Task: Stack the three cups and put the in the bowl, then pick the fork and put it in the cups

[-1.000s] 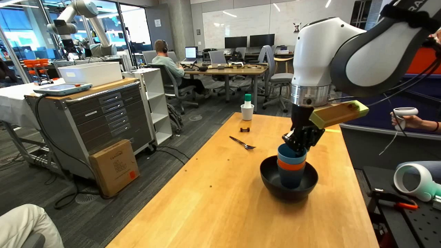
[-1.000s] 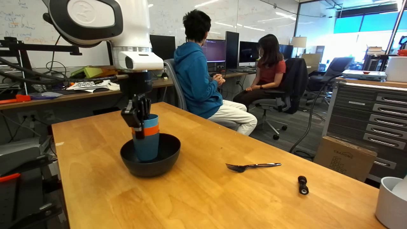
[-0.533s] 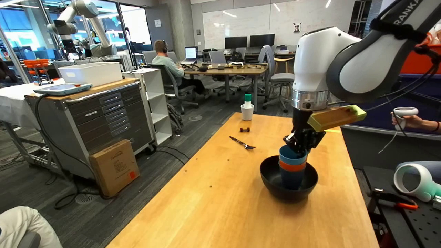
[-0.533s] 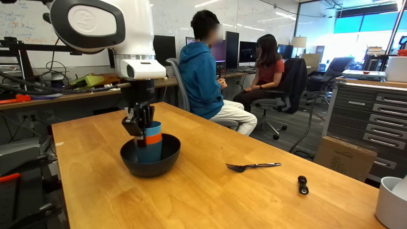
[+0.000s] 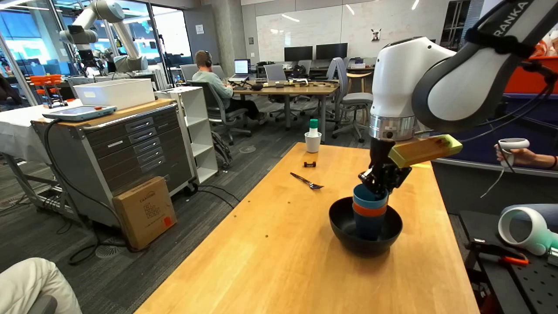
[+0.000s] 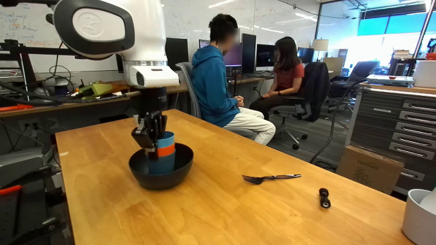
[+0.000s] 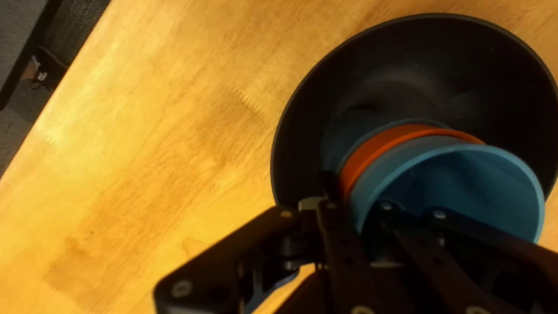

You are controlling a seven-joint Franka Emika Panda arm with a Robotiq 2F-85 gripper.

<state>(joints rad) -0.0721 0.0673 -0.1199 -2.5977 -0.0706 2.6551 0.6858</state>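
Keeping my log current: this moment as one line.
claw: shut on wall of cup stack; stack: light blue cup in orange cup in dark blue cup, inside black bowl; fork: on wooden table

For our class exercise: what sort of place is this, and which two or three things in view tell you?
Probably a robotics lab that doubles as an office. Another robot arm stands in the background, a whiteboard bears handwriting, and there are several computer monitors.

Bright window (image 6: 388,39), glare on whiteboard (image 5: 305,31), gripper (image 7: 355,203) blurry in wrist view
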